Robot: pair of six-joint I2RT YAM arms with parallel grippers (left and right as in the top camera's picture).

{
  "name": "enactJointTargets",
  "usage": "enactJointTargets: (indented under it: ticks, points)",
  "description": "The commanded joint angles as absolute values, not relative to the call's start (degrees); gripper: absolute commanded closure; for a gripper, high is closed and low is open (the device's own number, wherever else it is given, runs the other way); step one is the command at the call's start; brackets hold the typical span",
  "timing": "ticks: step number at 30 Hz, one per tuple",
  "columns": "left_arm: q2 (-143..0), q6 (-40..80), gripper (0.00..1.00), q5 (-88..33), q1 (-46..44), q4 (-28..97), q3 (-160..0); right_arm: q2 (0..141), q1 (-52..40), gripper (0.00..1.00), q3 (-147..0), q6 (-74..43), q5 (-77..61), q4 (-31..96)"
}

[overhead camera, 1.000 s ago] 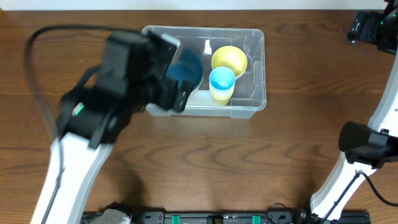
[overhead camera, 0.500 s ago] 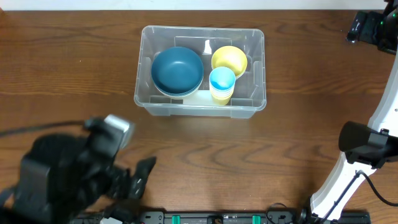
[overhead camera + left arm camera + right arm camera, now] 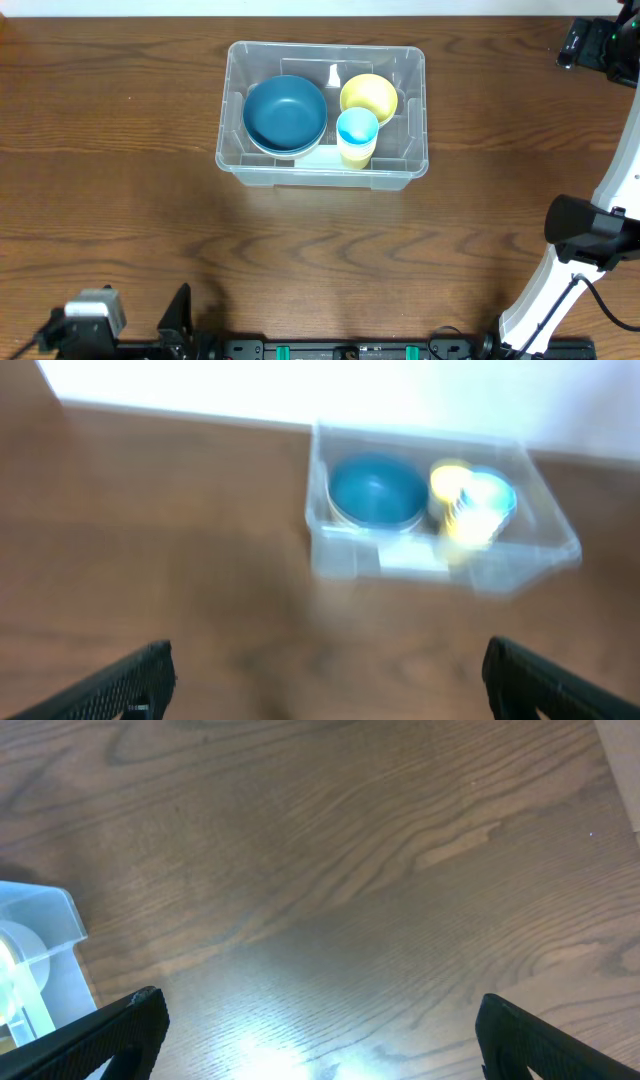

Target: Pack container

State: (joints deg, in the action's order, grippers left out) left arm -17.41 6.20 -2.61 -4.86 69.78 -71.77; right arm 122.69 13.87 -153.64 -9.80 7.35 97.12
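The clear container [image 3: 410, 168] stands at the back middle of the table. Inside it are a blue bowl [image 3: 285, 113], a yellow bowl [image 3: 369, 95] and a stack of cups with a light blue one on top [image 3: 357, 130]. The blurred left wrist view shows the container [image 3: 350, 555] ahead, with the blue bowl [image 3: 377, 490] and cups [image 3: 480, 510] in it. My left gripper [image 3: 325, 685] is open and empty, high over the table's front left. My right gripper [image 3: 315, 1035] is open and empty over bare wood; a corner of the container [image 3: 55, 925] shows at its left.
The left arm's wrist [image 3: 95, 318] sits at the front left edge of the table. The right arm [image 3: 590, 230] stands at the right edge. A black rail [image 3: 350, 350] runs along the front edge.
My left arm has pulled back from over the container to the table's front left edge, uncovering the blue bowl. The right arm has not moved.
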Motion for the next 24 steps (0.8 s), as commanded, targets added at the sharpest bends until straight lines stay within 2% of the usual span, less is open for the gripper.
enactJointTargets:
  ticks: [1, 10, 14, 17, 24]
  points:
    - [-11.99, 6.74, 0.02, -4.34, -1.48, 61.08, -60.8, 121.3, 14.26, 0.01, -154.36, -9.13, 7.7, 97.25]
    - [-8.56, 6.76, 0.02, -14.04, 0.45, 12.51, -27.51, 121.3, 14.24, 0.01, -154.36, -9.13, 7.7, 97.25]
    - [-8.14, 6.96, 0.02, -16.14, 0.4, -3.51, -15.29, 121.3, 14.24, 0.01, -154.36, -9.13, 7.7, 97.25]
    - [-6.26, 7.81, 0.02, -16.1, -0.01, -6.48, -10.39, 121.3, 14.24, 0.01, -154.36, -9.13, 7.7, 97.25]
    - [-1.91, 7.27, 0.02, -15.79, -0.45, -5.02, -3.92, 121.3, 14.24, 0.01, -154.36, -9.13, 7.7, 97.25]
